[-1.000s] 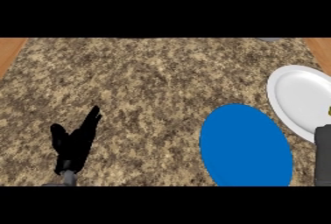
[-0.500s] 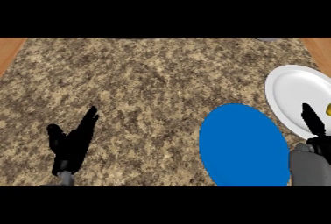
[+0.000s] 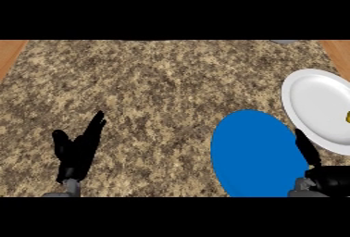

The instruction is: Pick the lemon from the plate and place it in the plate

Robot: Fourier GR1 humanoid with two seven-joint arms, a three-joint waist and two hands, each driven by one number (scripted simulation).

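Basically small yellow lemon (image 3: 347, 116) on round white plate (image 3: 315, 104), counter's right edge; right hand (image 3: 309, 150) straight-fingered, empty, reaching.

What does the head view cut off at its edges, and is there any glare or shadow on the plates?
Head view: the lemon shows only as a sliver at the right edge, which also crops the white plate; soft shading along that plate's rim, no glare; the blue plate is flat and evenly lit; the right robot hand overlaps its lower right.
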